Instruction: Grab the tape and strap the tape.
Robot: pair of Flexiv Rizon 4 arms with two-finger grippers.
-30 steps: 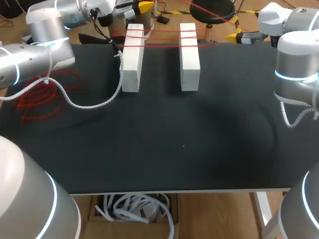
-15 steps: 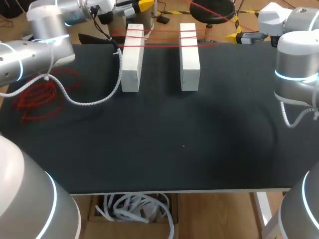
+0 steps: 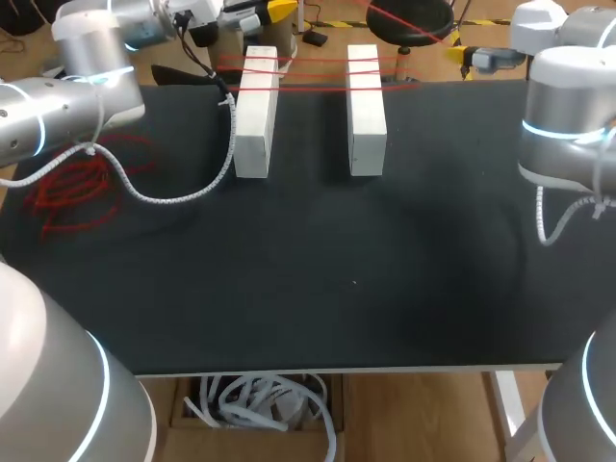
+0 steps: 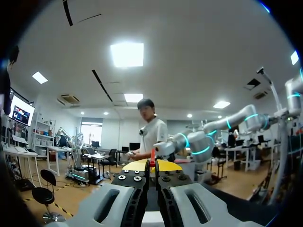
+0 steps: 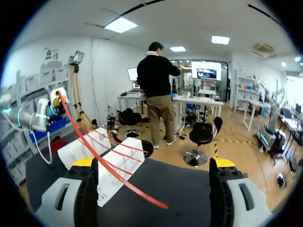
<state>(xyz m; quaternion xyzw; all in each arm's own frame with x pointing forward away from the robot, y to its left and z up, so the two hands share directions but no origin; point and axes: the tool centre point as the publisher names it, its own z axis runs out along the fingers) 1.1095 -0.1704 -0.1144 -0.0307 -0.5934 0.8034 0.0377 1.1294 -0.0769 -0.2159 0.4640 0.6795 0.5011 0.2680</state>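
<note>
Red tape [image 4: 152,156] between left gripper [image 4: 152,164] tips.

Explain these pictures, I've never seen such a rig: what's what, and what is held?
It is a two-armed robot at a black table. One picture looks down from above and behind it; the other two each look out from a wrist along that arm's fingers. Two white blocks stand on the table with red tape stretched across their far ends; a loose heap of tape lies at the left. The left hand is shut on a strand of the tape; the right hand is open and empty.
</note>
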